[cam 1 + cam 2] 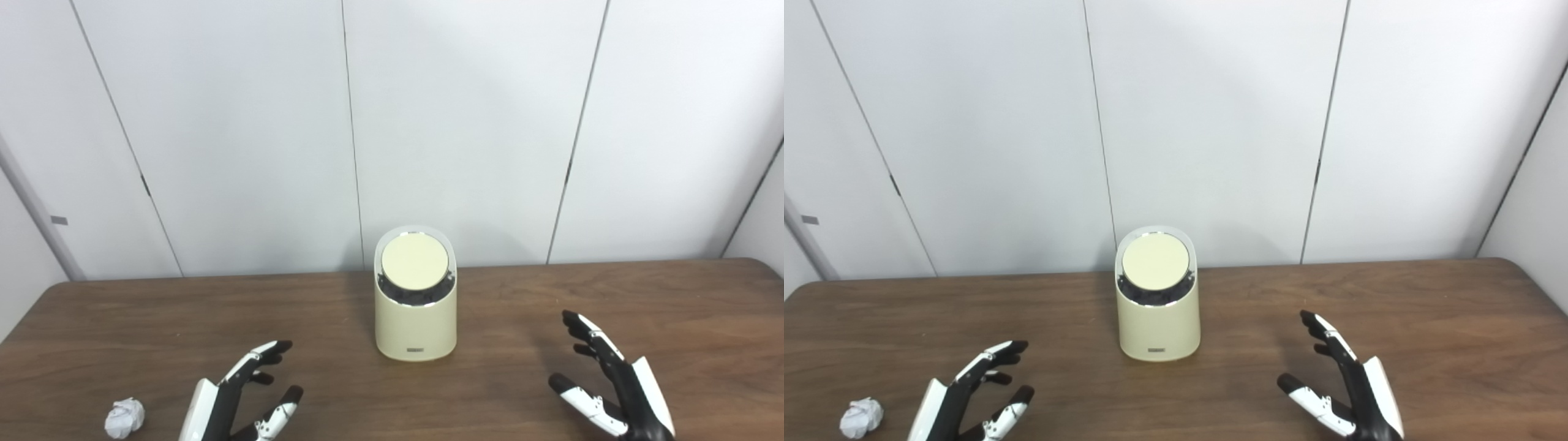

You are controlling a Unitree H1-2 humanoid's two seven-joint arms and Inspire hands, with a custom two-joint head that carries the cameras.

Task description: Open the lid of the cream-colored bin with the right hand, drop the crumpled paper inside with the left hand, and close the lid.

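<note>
Nothing is done yet: the bin [416,306] has its lid [414,261] down, the paper [124,418] lies near left, and the left hand [242,398] and right hand [612,383] are both spread wide, empty

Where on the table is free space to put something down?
Bare table right of the bin, past the right hand; also between bin and left hand. Only the near-left corner holds the paper.
</note>
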